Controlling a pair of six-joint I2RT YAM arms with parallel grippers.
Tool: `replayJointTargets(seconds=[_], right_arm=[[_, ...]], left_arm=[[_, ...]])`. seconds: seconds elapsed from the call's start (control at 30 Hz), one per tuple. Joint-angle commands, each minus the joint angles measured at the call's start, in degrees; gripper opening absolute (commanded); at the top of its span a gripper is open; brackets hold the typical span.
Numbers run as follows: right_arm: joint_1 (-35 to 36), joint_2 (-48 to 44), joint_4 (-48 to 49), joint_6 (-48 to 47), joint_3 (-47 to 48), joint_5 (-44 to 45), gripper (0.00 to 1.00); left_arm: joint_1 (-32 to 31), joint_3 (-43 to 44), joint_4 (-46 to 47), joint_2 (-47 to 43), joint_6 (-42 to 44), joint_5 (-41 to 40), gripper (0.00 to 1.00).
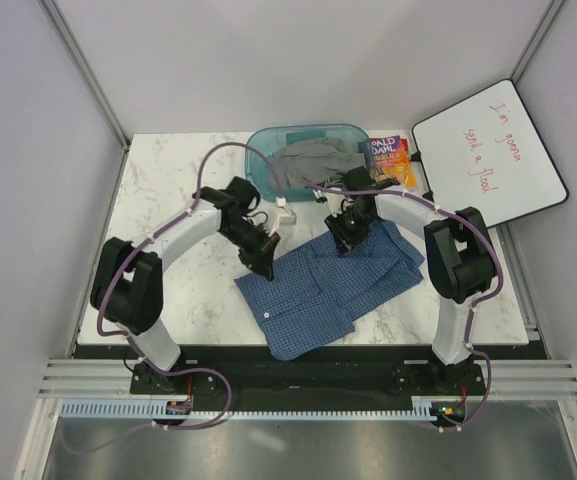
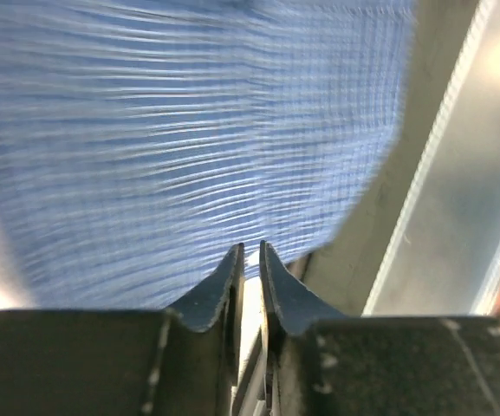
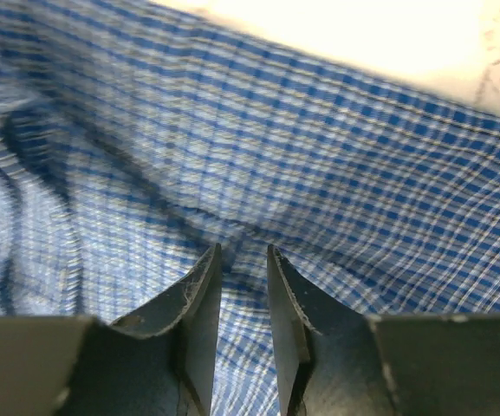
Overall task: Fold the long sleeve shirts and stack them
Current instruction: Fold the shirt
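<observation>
A blue fine-checked long sleeve shirt [image 1: 328, 285] lies spread and partly folded on the marble table [image 1: 178, 180], in front of both arms. My left gripper [image 1: 265, 262] hovers at the shirt's upper left edge. In the left wrist view its jaws [image 2: 251, 247] stand a narrow slit apart, with nothing between them and blurred blue cloth [image 2: 189, 130] just beyond the tips. My right gripper [image 1: 348, 238] is over the shirt's far part. The right wrist view shows it open [image 3: 243, 250], tips just above a crease in the checked cloth [image 3: 336, 156].
A blue bin [image 1: 268, 135] holding a grey garment [image 1: 313, 160] stands at the back of the table. A colourful book [image 1: 388, 160] and a whiteboard [image 1: 488, 150] sit at the back right.
</observation>
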Motion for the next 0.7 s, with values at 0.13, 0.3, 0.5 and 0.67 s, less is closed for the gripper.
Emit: replayJointTargets(seconds=[0.13, 0.3, 0.5, 0.67], right_arm=[[-1.84, -16.34, -3.89, 0.04, -1.33, 2.16, 0.37], [-2.02, -17.94, -6.19, -0.93, -6.79, 8.23, 0.34], [-2.02, -11.80, -4.62, -2.94, -9.17, 11.84, 0.32], [-0.71, -5.12, 0.66, -5.84, -8.21, 15.61, 0.31]], left_arm=[[5.32, 7.84, 7.41, 2.49, -3.08, -5.38, 0.22], [2.78, 11.19, 8.66, 9.26, -7.74, -11.27, 0.21], [2.60, 5.06, 8.66, 11.56, -12.67, -13.82, 0.10], [3.91, 0.56, 7.96, 10.41, -14.08, -13.73, 0.04]])
